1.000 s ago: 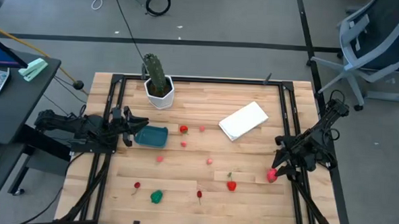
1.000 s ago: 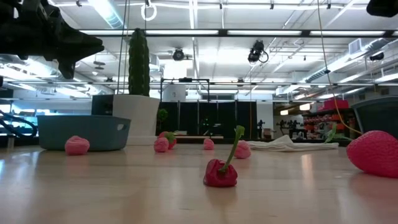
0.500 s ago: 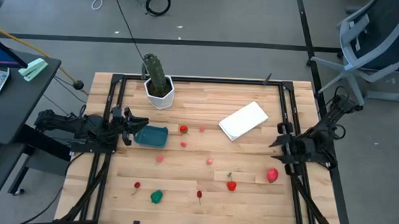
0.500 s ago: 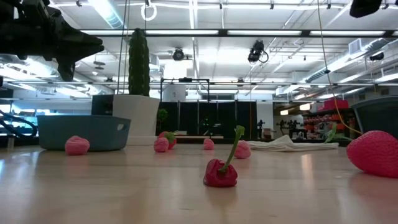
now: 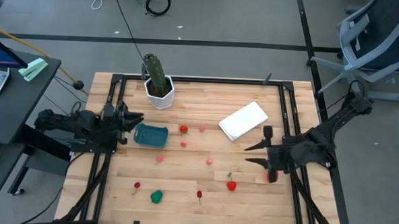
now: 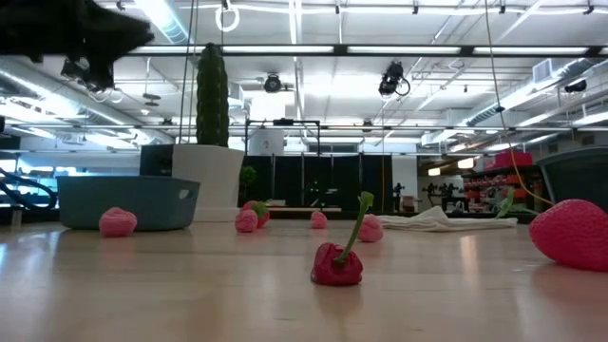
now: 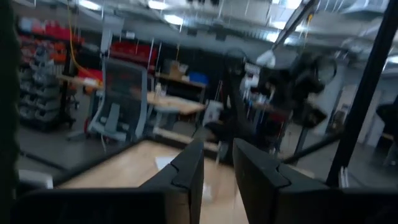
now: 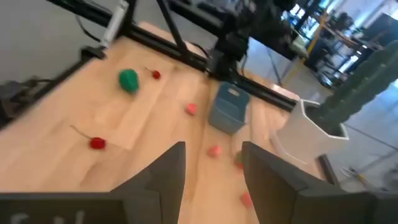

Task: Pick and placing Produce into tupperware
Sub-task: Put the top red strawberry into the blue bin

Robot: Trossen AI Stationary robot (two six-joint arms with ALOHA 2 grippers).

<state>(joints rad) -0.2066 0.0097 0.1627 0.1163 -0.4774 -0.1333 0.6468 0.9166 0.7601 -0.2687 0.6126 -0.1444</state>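
Note:
The teal tupperware [image 5: 151, 134] [image 6: 128, 201] [image 8: 228, 109] rests flat on the table's left half. Small toy produce lies scattered over the wood: a red piece [image 5: 184, 129], pink pieces [image 5: 184, 144] [image 5: 210, 161], a red pepper [image 5: 231, 185] [image 6: 337, 261], a green piece [image 5: 156, 196] [image 8: 129, 79] and a big pink strawberry [image 5: 272, 174] [image 6: 570, 233]. My right gripper [image 5: 248, 153] [image 8: 214, 149] hovers open, just left of the strawberry and above the table. My left gripper [image 5: 126, 119] [image 7: 217, 162] is open and raised, left of the tupperware.
A tall green cactus in a white pot [image 5: 159, 83] [image 8: 311, 134] stands at the far left of the table. A flat white item [image 5: 243, 121] lies right of centre towards the far edge. Black frame rails [image 5: 110, 155] run along both sides.
My right gripper has risen from beside the pink strawberry near the right edge and swung toward the table's centre; the strawberry stayed put. My left gripper has gone up by the tupperware's left rim.

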